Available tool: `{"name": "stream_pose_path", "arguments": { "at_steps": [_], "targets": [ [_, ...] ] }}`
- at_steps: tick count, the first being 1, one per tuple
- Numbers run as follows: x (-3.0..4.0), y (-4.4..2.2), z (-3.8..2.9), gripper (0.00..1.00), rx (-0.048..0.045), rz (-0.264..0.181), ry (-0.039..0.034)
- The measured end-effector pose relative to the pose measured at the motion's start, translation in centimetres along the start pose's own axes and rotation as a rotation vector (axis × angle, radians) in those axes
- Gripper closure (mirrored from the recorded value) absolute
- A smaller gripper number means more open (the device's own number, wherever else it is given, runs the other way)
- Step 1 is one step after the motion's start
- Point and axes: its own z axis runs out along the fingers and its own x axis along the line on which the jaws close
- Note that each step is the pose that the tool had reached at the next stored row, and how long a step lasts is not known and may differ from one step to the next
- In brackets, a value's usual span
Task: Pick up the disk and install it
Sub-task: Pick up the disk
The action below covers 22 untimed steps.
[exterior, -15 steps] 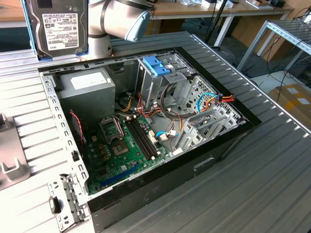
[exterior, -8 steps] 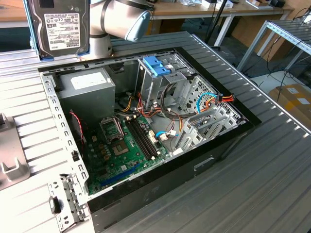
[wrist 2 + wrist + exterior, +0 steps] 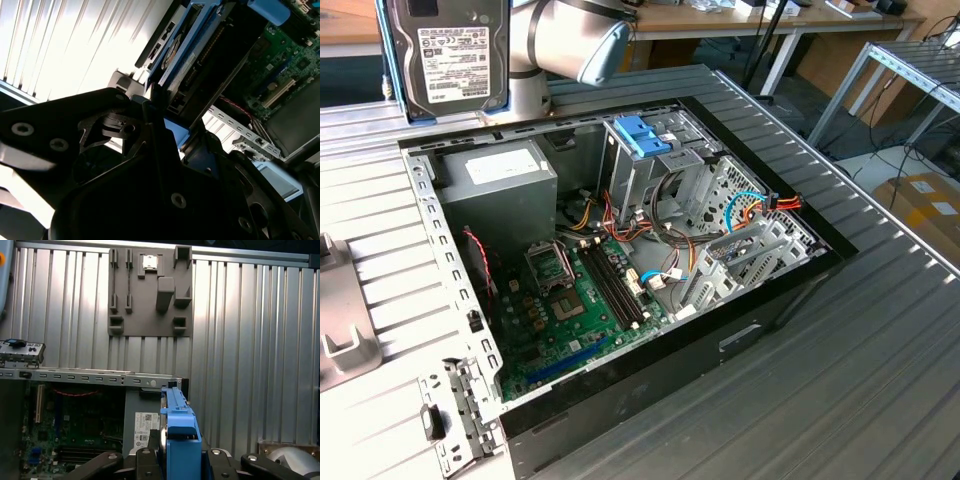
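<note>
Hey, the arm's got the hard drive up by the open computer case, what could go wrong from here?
1. The tool grips the disk by its flat faces, upright over the edge of the open case. A slip would likely drop it onto the power supply or motherboard.
2. Loose orange and red cables lie right beside the metal cage. The disk could snag or pinch them there.

Disk (image 3: 448, 55) upright, aloft; wht label, blue rails.
</note>
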Motion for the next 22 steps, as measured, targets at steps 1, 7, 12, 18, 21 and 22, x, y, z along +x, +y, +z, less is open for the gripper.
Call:
{"name": "stream_pose_path", "arguments": {
  "at_steps": [1,7,12,18,21,22],
  "targets": [
    [0.02,-0.09,0.0,0.63,0.0,0.0,0.0],
    [0.08,-0.53,-0.02,0.63,0.0,0.0,0.0],
    [0.12,-0.94,-0.03,0.63,0.0,0.0,0.0],
    [0.19,-1.46,-0.05,0.63,-0.0001,0.0,0.0],
    [0.22,-1.68,-0.06,0.63,-0.0001,0.0,0.0],
    [0.23,-1.73,-0.05,0.63,0.0,0.0,0.0]
  ]
}}
